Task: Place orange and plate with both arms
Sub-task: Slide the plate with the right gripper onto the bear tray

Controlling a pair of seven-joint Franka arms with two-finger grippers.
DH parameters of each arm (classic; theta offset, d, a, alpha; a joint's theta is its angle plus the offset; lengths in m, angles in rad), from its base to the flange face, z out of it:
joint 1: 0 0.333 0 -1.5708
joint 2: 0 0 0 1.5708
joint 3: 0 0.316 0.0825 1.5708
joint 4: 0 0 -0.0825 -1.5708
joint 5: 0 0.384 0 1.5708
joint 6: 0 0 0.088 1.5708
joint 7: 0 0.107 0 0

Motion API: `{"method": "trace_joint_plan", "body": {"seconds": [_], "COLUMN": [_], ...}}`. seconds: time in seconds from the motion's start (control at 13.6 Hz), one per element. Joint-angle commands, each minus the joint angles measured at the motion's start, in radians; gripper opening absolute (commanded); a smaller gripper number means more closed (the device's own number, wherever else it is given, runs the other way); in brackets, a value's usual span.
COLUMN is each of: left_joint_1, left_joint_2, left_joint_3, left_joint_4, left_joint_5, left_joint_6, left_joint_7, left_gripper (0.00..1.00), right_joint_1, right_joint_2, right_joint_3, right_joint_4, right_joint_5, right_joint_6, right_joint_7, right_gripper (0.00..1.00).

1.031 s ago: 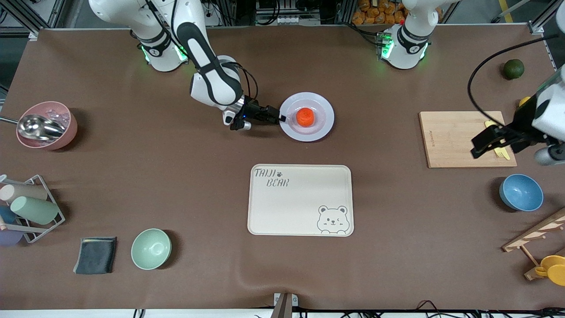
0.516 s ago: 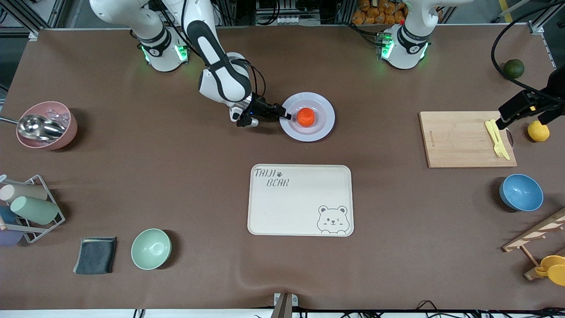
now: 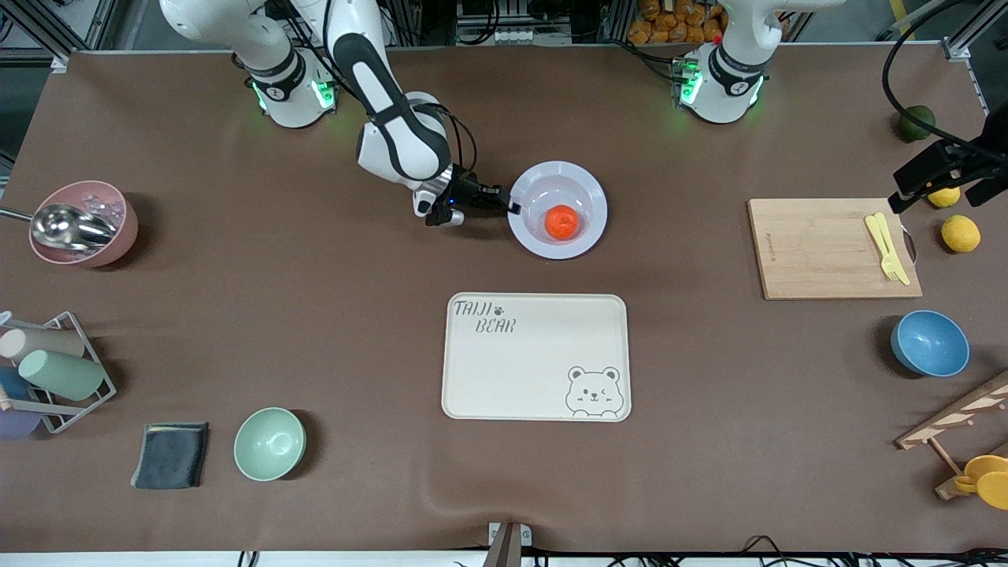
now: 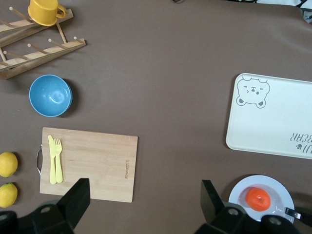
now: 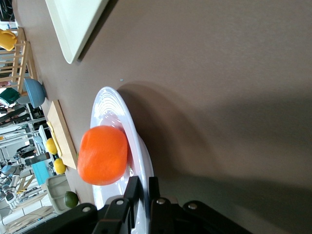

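The pale lavender-white plate [image 3: 589,191] is held a little tilted, between the arm bases and the bear-print tray. The orange [image 3: 562,221] lies in its shallow centre. My right gripper [image 3: 512,208] is shut on the plate's rim at the edge toward the right arm's end. In the right wrist view the fingers [image 5: 132,187] pinch the rim of the plate [image 5: 109,109], with the orange [image 5: 103,155] just past them. My left gripper [image 3: 939,197] is open and empty, up over the lemons beside the cutting board. The left wrist view shows its gripper [image 4: 144,204], the plate [image 4: 282,192] and the orange [image 4: 257,199].
A cream bear-print tray [image 3: 535,356] lies nearer the camera than the plate. A wooden cutting board [image 3: 819,248] with a yellow fork and knife [image 3: 886,246], two lemons [image 3: 961,233], a dark green fruit [image 3: 916,122] and a blue bowl [image 3: 929,342] are at the left arm's end.
The right gripper has closed on the rim and tipped the plate a little; the orange is still near its centre. The left gripper moved off the cutting board to over the lemons.
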Motion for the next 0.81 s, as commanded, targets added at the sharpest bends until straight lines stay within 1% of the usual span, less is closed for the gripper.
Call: {"method": "trace_joint_plan", "body": {"seconds": [0.0, 0.15, 0.37, 0.44, 0.59, 0.74], "left_joint_1": [-0.013, -0.016, -0.028, -0.027, -0.021, -0.019], "left_joint_2": [-0.04, -0.04, -0.045, -0.045, -0.043, -0.04], "left_joint_3": [0.021, 0.03, 0.042, 0.042, 0.041, 0.036], "left_joint_4": [-0.03, -0.028, -0.03, -0.03, -0.027, -0.025], "left_joint_5": [-0.01, -0.009, -0.009, -0.009, -0.009, -0.009], "left_joint_6": [-0.008, -0.008, -0.008, -0.016, -0.025, -0.025], "left_joint_7": [0.024, 0.025, 0.025, 0.025, 0.025, 0.024], "left_gripper": [1.0, 1.0, 1.0, 1.0, 1.0, 1.0], "right_joint_1": [0.002, 0.002, 0.008, 0.005, -0.003, -0.033], "right_joint_2": [-0.002, -0.037, -0.085, -0.096, -0.097, -0.091], "right_joint_3": [-0.006, -0.004, -0.003, -0.004, -0.01, -0.012], "right_joint_4": [0.024, 0.024, 0.034, 0.038, 0.075, 0.122], "right_joint_5": [0.052, 0.055, 0.089, 0.089, 0.09, 0.089], "right_joint_6": [0.016, 0.01, 0.007, 0.009, 0.016, 0.018], "right_joint_7": [-0.001, 0.013, 0.023, 0.055, 0.089, 0.115], "right_gripper": [0.0, 0.0, 0.0, 0.0, 0.0, 0.0]}}
